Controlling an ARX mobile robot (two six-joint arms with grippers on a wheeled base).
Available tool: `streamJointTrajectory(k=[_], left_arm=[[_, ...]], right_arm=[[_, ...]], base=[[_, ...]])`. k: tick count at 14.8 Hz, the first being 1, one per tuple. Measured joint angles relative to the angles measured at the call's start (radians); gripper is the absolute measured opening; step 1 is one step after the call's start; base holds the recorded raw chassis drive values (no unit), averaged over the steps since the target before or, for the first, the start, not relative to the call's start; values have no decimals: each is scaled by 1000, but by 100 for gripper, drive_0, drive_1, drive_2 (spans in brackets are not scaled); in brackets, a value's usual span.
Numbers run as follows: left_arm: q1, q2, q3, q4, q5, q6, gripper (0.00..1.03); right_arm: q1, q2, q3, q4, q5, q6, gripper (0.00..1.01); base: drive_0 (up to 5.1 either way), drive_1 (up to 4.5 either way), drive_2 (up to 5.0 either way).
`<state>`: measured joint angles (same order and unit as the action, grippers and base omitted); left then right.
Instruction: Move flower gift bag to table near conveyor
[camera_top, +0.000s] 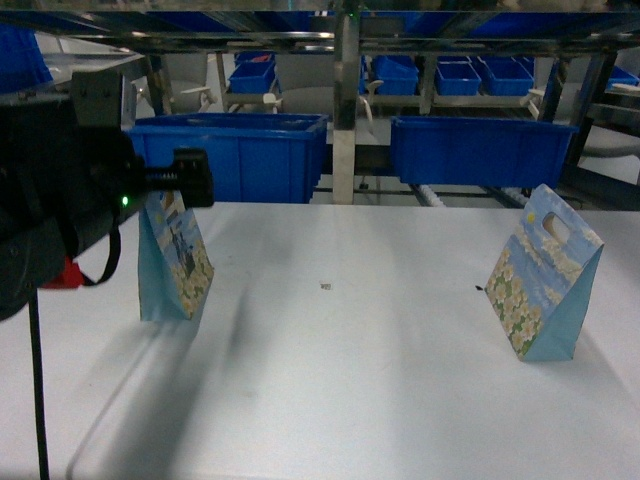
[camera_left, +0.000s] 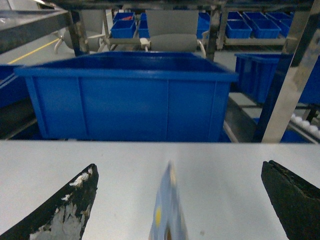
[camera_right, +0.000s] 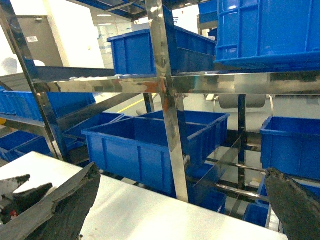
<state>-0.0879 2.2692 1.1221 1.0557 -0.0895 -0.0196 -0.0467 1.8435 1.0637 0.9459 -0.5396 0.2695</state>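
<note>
Flower gift bag (camera_top: 172, 262) below open left pincer (camera_left: 180, 200)

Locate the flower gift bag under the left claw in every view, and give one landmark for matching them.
Head: left gift bag stands on the table, at left, below the left arm.
Left wrist: its blurred top edge shows bottom centre, between the open left claw fingers.
Right wrist: not in it.
Shared landmark: the blue bin behind the table.

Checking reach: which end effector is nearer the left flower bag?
Left. The left end effector straddles the left bag, open; the right end effector faces the shelving, away from it.
</note>
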Motion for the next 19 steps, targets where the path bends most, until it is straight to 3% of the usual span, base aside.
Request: streamJointTrajectory(k=[2,7,8,9,10,11,13,14,15,19], left_arm=[[-14,-127,44,-115,41,-47,98],[-26,-168,69,-130,54,-59,98],[-19,-216,-18,-102,-8,-23,83],[-13,-301,-156,-51,-5,-6,68],[-1,-377,-261,1,0,1,55],[8,-438,-363,72,8,2,43],[26,-544,-578,102,23,2,14],[34,-670,-705,121,38,5,2],[85,-793,-824,111,85,5,2],[89,-963,-941,54,87,5,2]], right_arm=[[0,0,0,0,0,0,98],[0,0,0,0,0,0,98],[4,-6,0,-29,26,-13,97],[37,-79,-70,-159,287,-101,83],[49,-153,-190,-125,444,-175,70],[48,-225,-286,-77,518,-220,57],[47,-348,-483,-11,537,-252,28],[47,-428,-623,14,536,-264,2],[47,-546,-738,28,537,-267,2],[47,-684,-861,-1,536,-267,2]], base=[[0,0,0],[0,0,0],[0,0,0],[0,0,0],[0,0,0],[0,0,0],[0,0,0],[0,0,0],[0,0,0],[0,0,0]])
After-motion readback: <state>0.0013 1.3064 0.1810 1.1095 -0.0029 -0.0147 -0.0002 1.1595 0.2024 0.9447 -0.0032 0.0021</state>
